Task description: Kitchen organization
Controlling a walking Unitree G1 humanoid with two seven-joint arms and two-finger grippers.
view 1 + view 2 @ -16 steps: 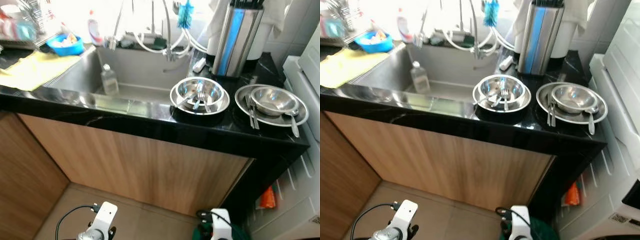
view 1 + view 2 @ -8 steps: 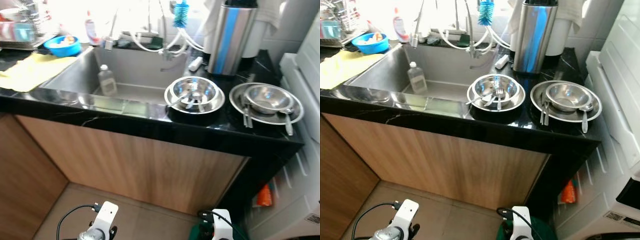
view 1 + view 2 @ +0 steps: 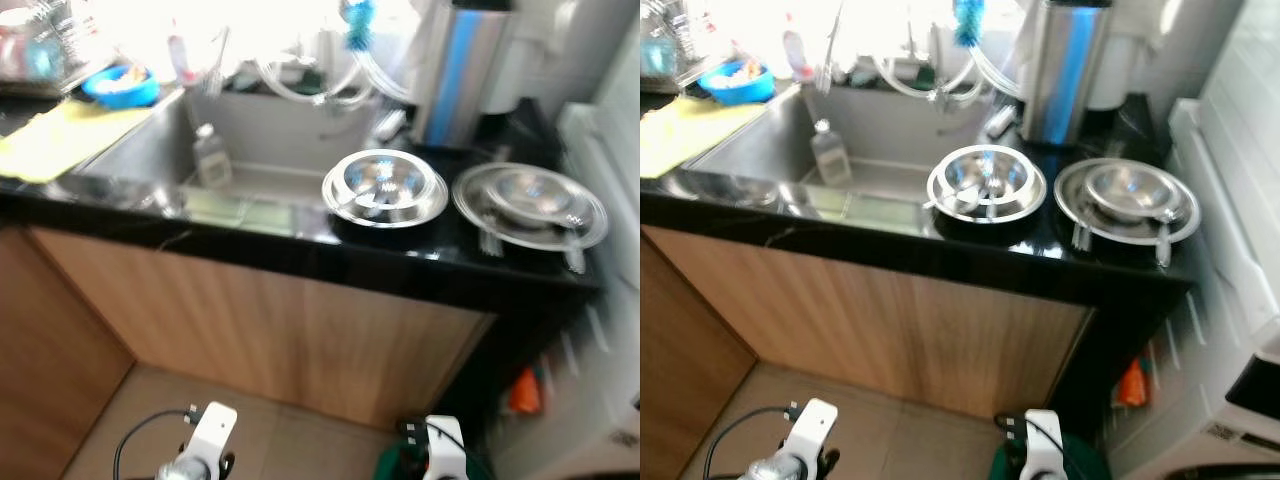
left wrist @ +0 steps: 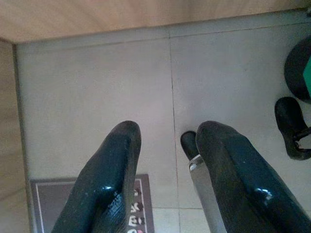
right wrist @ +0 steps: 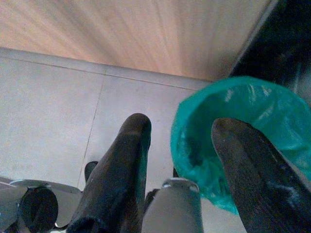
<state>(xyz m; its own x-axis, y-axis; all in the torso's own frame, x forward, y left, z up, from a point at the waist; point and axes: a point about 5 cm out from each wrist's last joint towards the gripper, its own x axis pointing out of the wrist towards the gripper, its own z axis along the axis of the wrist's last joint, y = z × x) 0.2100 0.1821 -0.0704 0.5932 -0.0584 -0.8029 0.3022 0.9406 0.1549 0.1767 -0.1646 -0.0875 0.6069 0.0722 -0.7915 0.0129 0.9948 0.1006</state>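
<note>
Two end effectors hang low over the tiled floor (image 4: 97,87), both released with fingers spread and empty: the left end effector (image 4: 167,145) above a dark mat (image 4: 48,204); the right end effector (image 5: 180,145) just over a green-lined bin (image 5: 243,126) beside the wooden cabinet front (image 3: 900,330); above that, the black table (image 3: 970,255) carries a steel bowl (image 3: 986,185) holding cutlery, and to its right a steel plate (image 3: 1127,200) with a smaller bowl and utensils; left of them lies the sink (image 3: 780,150) with a clear bottle (image 3: 827,152); farthest back stand a blurred steel canister (image 3: 1058,70) and a blue dish (image 3: 735,82).
</note>
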